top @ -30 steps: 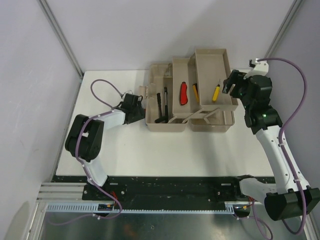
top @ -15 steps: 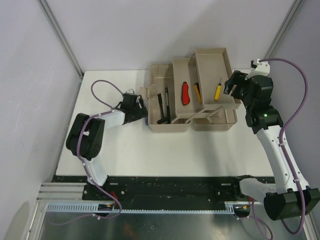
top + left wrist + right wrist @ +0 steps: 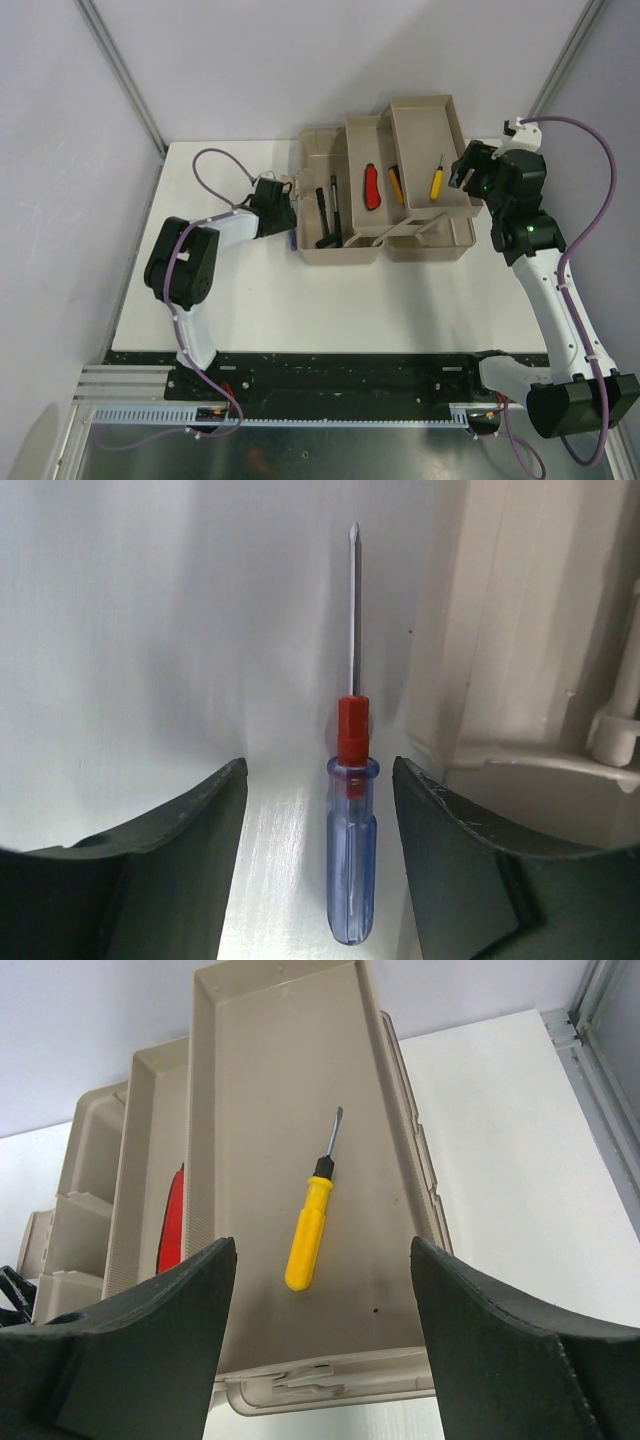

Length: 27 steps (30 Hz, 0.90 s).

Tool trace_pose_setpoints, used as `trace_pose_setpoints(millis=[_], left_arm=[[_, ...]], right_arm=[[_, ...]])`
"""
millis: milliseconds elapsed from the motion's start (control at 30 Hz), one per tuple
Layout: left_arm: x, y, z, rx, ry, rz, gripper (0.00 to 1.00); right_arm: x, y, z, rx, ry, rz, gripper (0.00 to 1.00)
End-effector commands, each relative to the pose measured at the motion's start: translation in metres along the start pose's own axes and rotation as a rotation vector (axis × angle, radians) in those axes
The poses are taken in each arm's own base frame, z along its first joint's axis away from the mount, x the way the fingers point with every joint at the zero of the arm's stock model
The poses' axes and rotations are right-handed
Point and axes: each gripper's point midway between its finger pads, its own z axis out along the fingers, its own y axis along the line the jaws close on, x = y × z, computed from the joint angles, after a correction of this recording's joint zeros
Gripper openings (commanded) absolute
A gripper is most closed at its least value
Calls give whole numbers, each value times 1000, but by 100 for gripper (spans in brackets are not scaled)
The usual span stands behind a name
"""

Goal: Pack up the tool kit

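Observation:
The beige toolbox [image 3: 345, 252] stands open at the table's far middle, its trays folded out. A yellow-handled screwdriver [image 3: 435, 181] lies in the right tray [image 3: 375, 1190], and it also shows in the right wrist view [image 3: 307, 1236]. A red tool [image 3: 370, 187] and black tools [image 3: 327, 212] lie in the other compartments. A screwdriver with a clear blue handle and red collar [image 3: 350, 860] lies on the table against the toolbox's left wall [image 3: 500, 630]. My left gripper [image 3: 318, 780] is open around its handle without touching it. My right gripper [image 3: 320, 1248] is open and empty at the right tray's right edge.
Grey walls and metal posts close in the white table [image 3: 300, 300] at the back and sides. My left arm [image 3: 185, 265] lies low across the table's left part. My right arm [image 3: 545, 280] reaches up along the right edge. A purple cable [image 3: 215, 165] loops over the left arm.
My left gripper has slid right and closer to the toolbox's left wall, its elbow shifting right. The right arm has barely moved.

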Motion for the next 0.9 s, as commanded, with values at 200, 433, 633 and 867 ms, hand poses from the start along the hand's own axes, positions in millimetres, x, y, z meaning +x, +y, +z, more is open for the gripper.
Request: trace_pose_setpoints(millis=[200, 433, 633, 867], left_arm=[[40, 36, 1, -213, 133, 143, 54], [56, 41, -7, -283, 235, 63, 20], [47, 40, -20, -278, 222, 50, 1], [-10, 41, -67, -232, 73, -17, 0]], right_arm=[[-5, -7, -1, 48, -16, 48, 74], [-6, -9, -4, 60, -19, 74, 74], [-6, -3, -5, 32, -17, 78, 74], [-1, 76, -22, -352, -1, -91, 87]])
